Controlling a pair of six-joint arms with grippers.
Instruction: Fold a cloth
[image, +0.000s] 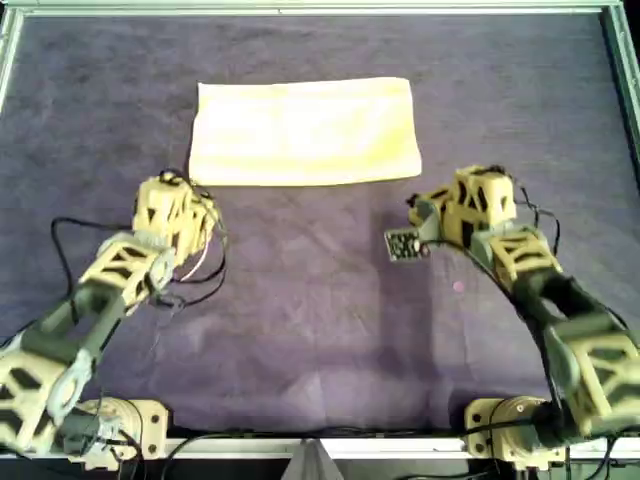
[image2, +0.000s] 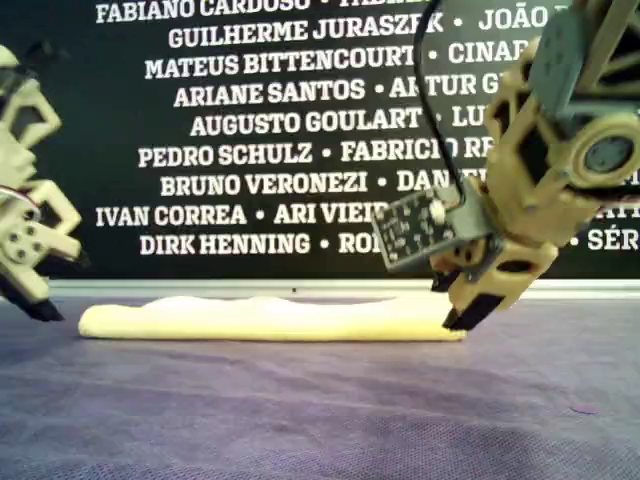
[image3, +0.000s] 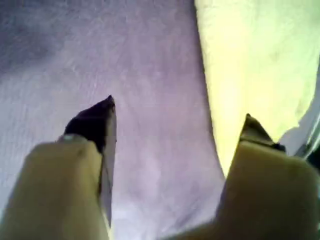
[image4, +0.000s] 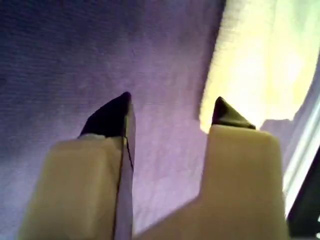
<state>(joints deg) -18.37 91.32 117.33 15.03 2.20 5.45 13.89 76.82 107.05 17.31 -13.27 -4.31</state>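
The pale yellow cloth (image: 305, 130) lies flat as a wide rectangle on the far half of the purple table. It shows as a low strip in the exterior view (image2: 270, 318). One arm's gripper (image: 188, 200) hovers just short of the cloth's near left corner in the overhead view. The other arm's gripper (image: 420, 212) is just short of the near right corner, low over the table (image2: 462, 310). The wrist views do not show which arm is which. My first gripper (image3: 178, 110) is open and empty, with a cloth (image3: 255, 60) corner by one fingertip. My second gripper (image4: 171, 98) is open and empty beside a cloth (image4: 260, 55) corner.
Purple felt (image: 320, 330) covers the table, which has a metal frame (image: 320, 8) around its edges. A black banner with white names (image2: 280, 150) stands behind the table. Loose cables (image: 200, 270) hang by one arm. A small pink speck (image: 458, 287) lies on the felt.
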